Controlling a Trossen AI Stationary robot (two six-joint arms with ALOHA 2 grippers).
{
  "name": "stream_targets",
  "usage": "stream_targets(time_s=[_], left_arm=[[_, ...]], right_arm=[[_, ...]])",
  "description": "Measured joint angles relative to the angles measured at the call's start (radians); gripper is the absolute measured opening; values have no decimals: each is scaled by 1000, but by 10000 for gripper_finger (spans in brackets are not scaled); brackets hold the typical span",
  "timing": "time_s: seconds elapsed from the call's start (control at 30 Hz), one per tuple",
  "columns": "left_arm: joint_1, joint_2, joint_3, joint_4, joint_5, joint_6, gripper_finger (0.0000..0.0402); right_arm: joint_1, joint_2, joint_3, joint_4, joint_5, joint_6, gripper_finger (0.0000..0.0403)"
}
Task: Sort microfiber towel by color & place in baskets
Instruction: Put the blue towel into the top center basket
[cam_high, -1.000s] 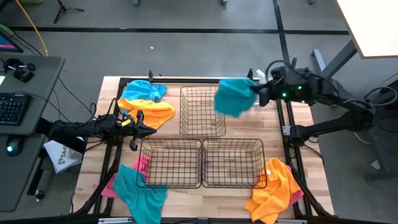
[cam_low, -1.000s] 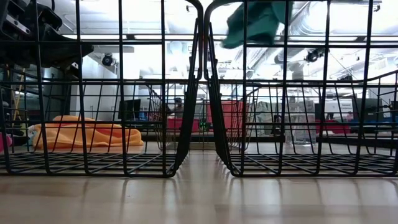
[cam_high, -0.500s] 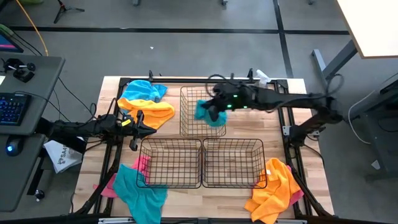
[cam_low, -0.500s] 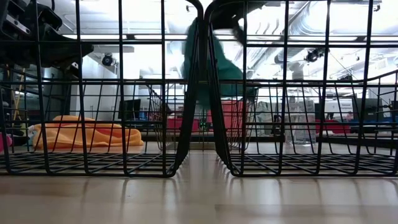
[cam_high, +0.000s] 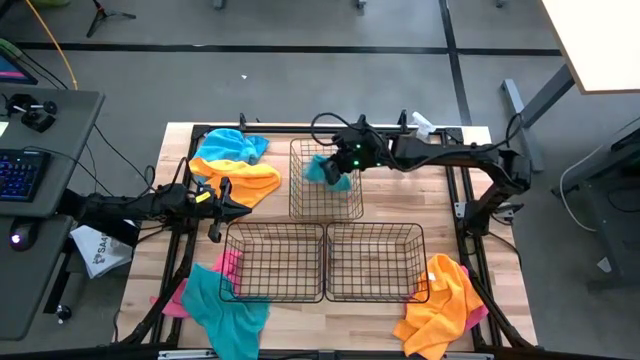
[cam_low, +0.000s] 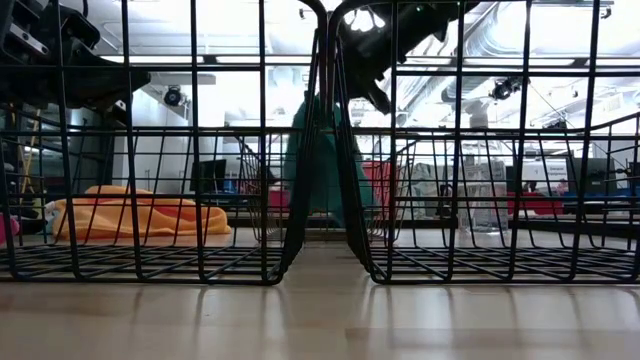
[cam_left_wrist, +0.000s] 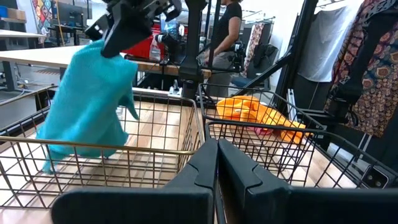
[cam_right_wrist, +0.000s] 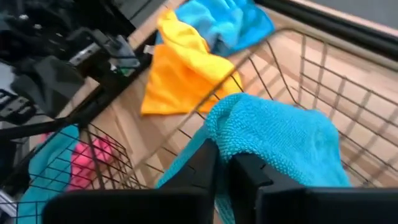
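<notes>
My right gripper hangs over the far wire basket, shut on a teal towel. The left wrist view shows this towel drooping inside the basket walls. My left gripper waits shut near the table's left side, beside a yellow-orange towel and a blue towel. Two more baskets stand side by side at the near edge, the near left basket and the near right basket. Another teal towel lies over a pink one. My right gripper pinches a bunched top part of the teal towel between its two fingers, coming from above and slanting down toward the table's left. The towel hangs slack below the fingers, its lower end down inside the far basket.
An orange towel lies heaped at the near right corner. A clear spray bottle stands at the far edge. In the left wrist view a person stands in the room beyond the table. Bare wood shows right of the far basket.
My right gripper has swung from the table's far right toward the left and come down over the far basket, carrying the teal towel. The towel was lifted high and clear; now it hangs down into the far basket.
</notes>
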Motion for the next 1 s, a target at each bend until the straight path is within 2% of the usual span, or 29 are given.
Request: stream_targets(time_s=[0.1, 0.23, 0.37, 0.5, 0.67, 0.83, 1.0], left_arm=[[0, 0, 0, 0, 0, 0, 1], [0, 0, 0, 0, 0, 0, 1], [0, 0, 0, 0, 0, 0, 1], [0, 0, 0, 0, 0, 0, 1], [0, 0, 0, 1, 0, 0, 1], [0, 0, 0, 0, 0, 0, 1], [0, 0, 0, 1, 0, 17, 1]], right_arm=[[-17, 0, 0, -49, -31, 7, 58], [-18, -1, 0, -100, -68, -37, 127], [-23, -27, 1, -138, -189, -111, 198], [-44, -47, 39, -200, -276, -166, 245], [-86, -50, 165, -296, -404, -167, 263], [-74, -40, 237, -298, -355, -149, 264], [-16, 5, 240, -320, -338, -140, 264]])
